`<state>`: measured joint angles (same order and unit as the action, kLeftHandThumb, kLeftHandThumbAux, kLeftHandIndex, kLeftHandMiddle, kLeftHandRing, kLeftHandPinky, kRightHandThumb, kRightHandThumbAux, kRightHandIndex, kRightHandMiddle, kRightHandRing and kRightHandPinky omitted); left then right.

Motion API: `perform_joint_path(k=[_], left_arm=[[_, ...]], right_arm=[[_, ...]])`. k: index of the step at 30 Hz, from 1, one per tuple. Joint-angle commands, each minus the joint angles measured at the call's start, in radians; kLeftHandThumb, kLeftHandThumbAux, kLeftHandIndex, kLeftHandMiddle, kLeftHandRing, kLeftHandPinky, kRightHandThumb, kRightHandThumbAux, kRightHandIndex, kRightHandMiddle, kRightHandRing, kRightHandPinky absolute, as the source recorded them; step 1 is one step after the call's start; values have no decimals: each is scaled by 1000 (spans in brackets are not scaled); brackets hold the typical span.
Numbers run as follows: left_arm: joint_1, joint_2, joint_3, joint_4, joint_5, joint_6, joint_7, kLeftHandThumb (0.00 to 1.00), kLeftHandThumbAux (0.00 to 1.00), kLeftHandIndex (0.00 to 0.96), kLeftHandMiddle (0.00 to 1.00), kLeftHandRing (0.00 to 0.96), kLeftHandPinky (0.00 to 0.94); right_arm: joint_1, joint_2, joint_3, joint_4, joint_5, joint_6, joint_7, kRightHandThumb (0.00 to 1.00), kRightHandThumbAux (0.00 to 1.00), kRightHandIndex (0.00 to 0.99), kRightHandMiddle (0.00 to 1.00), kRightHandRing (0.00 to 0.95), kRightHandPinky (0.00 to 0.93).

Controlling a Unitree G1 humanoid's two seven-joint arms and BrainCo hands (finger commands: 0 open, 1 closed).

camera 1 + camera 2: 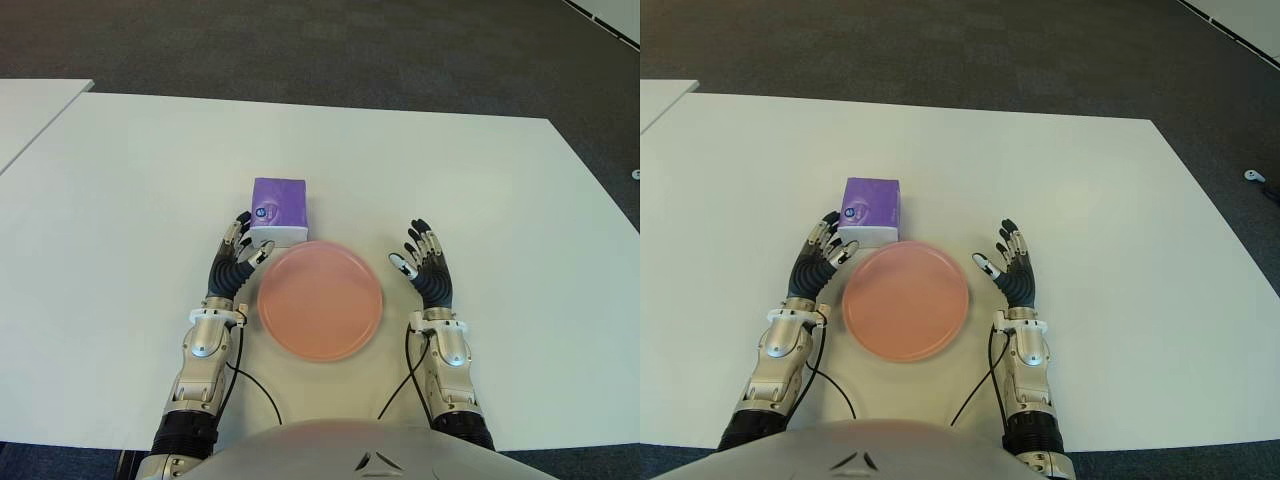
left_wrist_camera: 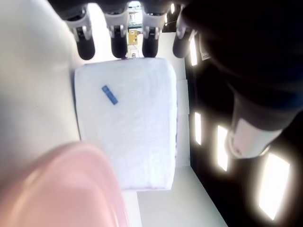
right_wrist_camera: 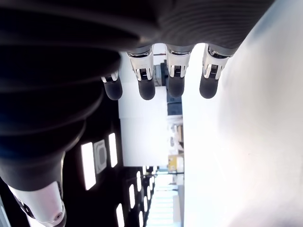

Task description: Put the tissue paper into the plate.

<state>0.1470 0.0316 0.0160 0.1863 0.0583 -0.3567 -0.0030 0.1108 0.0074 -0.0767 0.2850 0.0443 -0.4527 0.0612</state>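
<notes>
Purple-and-white rectangular tissue paper pack (image 1: 277,211): on white table (image 1: 120,220), touching round pink plastic plate (image 1: 320,300) at its 11 o'clock. Left hand (image 1: 236,258): fingers spread beside pack. Right hand (image 1: 424,268): open, empty, plate's 3 o'clock.

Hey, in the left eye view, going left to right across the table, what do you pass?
Left robot hand → pink plate → right robot hand. The tissue pack overlaps the left hand and the plate.

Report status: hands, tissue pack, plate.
Left hand open beside purple tissue pack, not gripping. Right hand open, idle right of round pink plate. Plate empty.
</notes>
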Motion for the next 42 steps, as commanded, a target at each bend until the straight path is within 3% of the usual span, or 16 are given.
perform_joint_path(k=[1,42], left_arm=[[13,-4,-3,13,7,-4,12,0,600,0,0,0,0],[7,-6,-2,16,1,-1,6,0,604,0,0,0,0]], right_arm=[[45,-1,1,32,3,47,-2,75,713,0,0,0,6],[67,-14,16,-52,7,173,6,70,697,0,0,0,0]])
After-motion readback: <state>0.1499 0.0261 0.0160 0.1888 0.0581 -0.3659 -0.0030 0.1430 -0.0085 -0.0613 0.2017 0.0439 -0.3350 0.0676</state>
